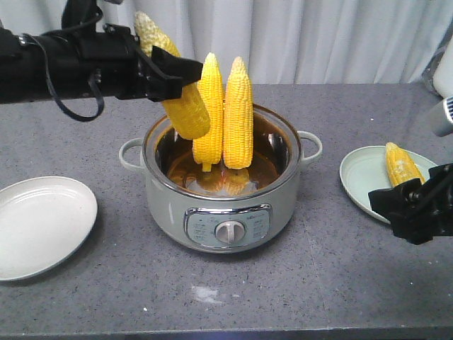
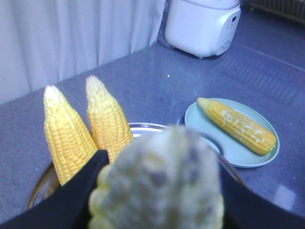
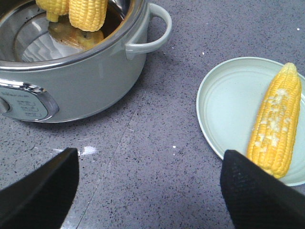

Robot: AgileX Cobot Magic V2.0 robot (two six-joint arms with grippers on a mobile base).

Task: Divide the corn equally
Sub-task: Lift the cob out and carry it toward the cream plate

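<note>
Corn in my left grip: the held cob (image 1: 187, 113) is pinched between the fingers of the left gripper (image 1: 173, 76). It tilts, pale tip up, with its lower end over the left side of the pot (image 1: 226, 205).
Left wrist view: the held cob's tip fills my foreground, blurred, with black fingers (image 2: 71, 195) on either side.
Corn in the pot: two upright cobs (image 1: 238, 113) stand side by side, touching, tips well above the rim.
Corn on a plate: the plated cob (image 3: 276, 124) lies along the right plate (image 3: 224, 100), at its far side from the pot.
Right gripper: the right gripper (image 3: 150, 186) has its jaws spread wide. It grips nothing and hovers over the grey counter (image 1: 318, 283) just in front of the right plate.
Left plate: the left plate (image 1: 42, 227) sits on the counter left of the pot, apart from it.
Background: I see a white appliance (image 2: 202, 26) at the back of the counter and a pale curtain (image 1: 318, 35) behind.
</note>
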